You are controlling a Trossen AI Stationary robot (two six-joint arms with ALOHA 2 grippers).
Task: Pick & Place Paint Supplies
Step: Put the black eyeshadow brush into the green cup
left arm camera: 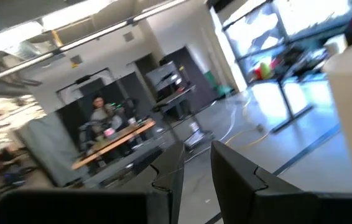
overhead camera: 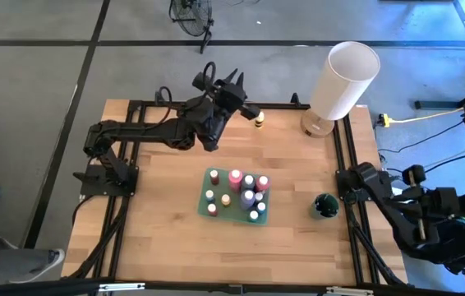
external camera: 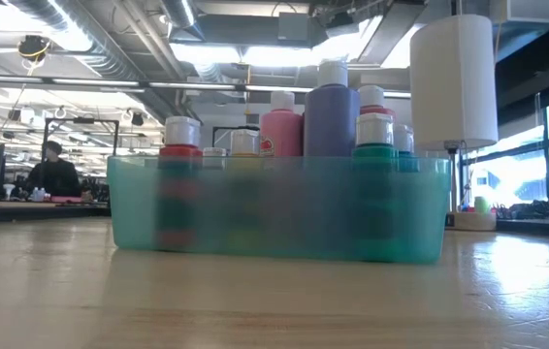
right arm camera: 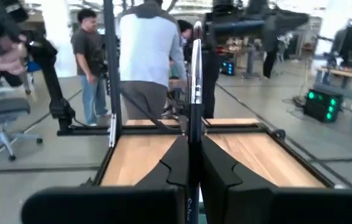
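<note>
On the far strip of the wooden table (overhead camera: 158, 222), close to its back edge, a single small bottle (overhead camera: 259, 121) is seen outside the green tray (overhead camera: 204, 195). It appears to stand upright, so its long axis is judged vertical. The tray sits mid-table, already packed with capped bottles, well apart from this one.

The left gripper (overhead camera: 237, 82) is high above the table, well away from the bottle. The bottle lies well below its tip, not between the jaws. In the left wrist view the fingers (left arm camera: 238, 174) are parted by a narrow gap through which only floor is seen; nothing is held. A turn toward the bottle and a wider opening would probably be needed first.

The left arm is clearly the nearer. The right gripper (right arm camera: 191, 158) is moving at the table's right edge, near a dark cup (overhead camera: 324, 205), clamped on a thin upright brush (right arm camera: 193, 93).
</note>
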